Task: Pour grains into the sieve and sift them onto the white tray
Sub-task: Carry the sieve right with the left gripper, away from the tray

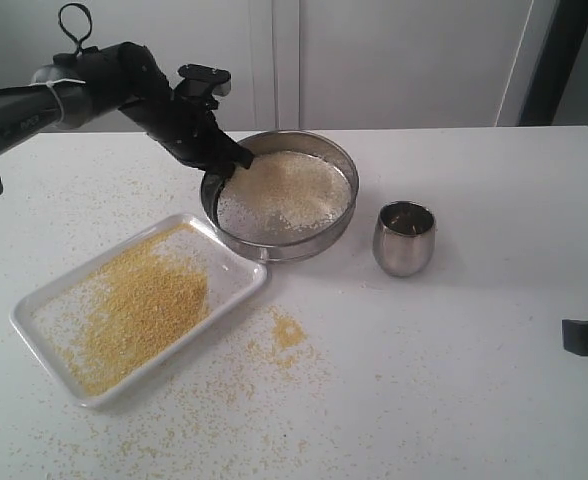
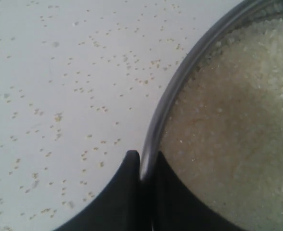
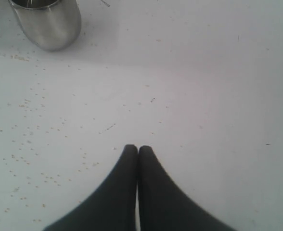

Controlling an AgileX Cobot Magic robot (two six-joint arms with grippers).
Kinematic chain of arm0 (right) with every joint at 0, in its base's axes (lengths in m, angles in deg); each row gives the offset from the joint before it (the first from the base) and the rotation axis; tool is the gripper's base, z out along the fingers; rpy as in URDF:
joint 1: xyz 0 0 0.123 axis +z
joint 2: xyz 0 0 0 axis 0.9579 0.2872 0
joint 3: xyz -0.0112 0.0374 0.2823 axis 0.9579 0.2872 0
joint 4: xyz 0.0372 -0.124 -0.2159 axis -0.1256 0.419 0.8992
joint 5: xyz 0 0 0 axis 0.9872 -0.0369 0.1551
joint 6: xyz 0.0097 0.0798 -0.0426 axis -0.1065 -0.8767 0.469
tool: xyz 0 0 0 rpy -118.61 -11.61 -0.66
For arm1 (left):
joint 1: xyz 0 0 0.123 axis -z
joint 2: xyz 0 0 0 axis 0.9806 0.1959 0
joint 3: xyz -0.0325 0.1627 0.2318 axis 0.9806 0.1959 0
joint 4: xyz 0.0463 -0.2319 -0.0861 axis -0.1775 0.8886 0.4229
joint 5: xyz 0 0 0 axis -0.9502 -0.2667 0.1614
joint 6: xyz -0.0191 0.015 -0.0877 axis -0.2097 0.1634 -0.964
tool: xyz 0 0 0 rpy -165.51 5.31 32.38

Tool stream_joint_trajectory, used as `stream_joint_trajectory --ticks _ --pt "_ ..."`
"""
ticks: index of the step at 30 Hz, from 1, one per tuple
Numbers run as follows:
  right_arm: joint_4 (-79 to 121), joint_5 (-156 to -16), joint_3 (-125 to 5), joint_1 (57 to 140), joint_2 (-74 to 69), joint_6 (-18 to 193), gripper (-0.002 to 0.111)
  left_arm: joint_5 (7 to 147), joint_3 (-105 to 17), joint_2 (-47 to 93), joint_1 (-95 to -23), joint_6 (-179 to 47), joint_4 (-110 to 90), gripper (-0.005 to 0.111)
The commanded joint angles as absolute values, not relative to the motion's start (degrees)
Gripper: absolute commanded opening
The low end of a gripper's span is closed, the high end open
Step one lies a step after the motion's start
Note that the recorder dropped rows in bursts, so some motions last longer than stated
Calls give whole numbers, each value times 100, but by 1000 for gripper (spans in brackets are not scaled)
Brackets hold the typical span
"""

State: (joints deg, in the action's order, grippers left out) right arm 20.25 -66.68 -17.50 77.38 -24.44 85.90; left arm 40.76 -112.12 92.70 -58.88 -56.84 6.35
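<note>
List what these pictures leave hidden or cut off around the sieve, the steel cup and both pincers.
- Exterior view: the wide round steel sieve has its mesh mostly covered by pale beige grains; the black left pincer hides the gripped rim.
- Small rounded steel cup: contents unreadable in the exterior view; the right wrist view's top edge cuts off its top.
- Black right pincer: the exterior view's right edge cuts off most of it.

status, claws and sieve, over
Left claw shut on rim of round steel mesh sieve. Right claw shut, empty. Golden grains on flat white tray, pale ones in sieve. Rounded steel cup stands clear.
</note>
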Motion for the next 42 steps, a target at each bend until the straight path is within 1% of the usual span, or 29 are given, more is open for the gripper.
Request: stream_joint_trajectory --ticks 1,9,22,27,32,36,39,42 --pt "2034 -6691 -1732 7723 -2453 8569 0 4149 -11278 9174 -5791 -5624 1022 0" --pt "2023 -6691 -1732 7723 -2453 8569 0 4296 -11278 9174 -5791 -5603 1147 0" --pt "2023 -6691 -1732 7723 -2453 8569 0 4048 -11266 9233 -5791 -5661 1147 0" --pt "2035 -6691 -1732 7723 -2453 8569 0 4106 -11266 9123 -5804 -6012 1147 0" --pt "2036 -6691 -1732 7723 -2453 8424 0 3592 -11266 8846 -5918 -6071 880 0" --pt "2036 -6691 -1732 7723 -2453 8459 0 2898 -11217 8668 -6131 -5927 466 0" --pt "2036 -6691 -1732 7723 -2453 8459 0 2711 -10956 8313 -6143 -5424 570 0" --pt "2036 -6691 -1732 7723 -2453 8459 0 2675 -10628 7904 -6128 -5397 862 0"
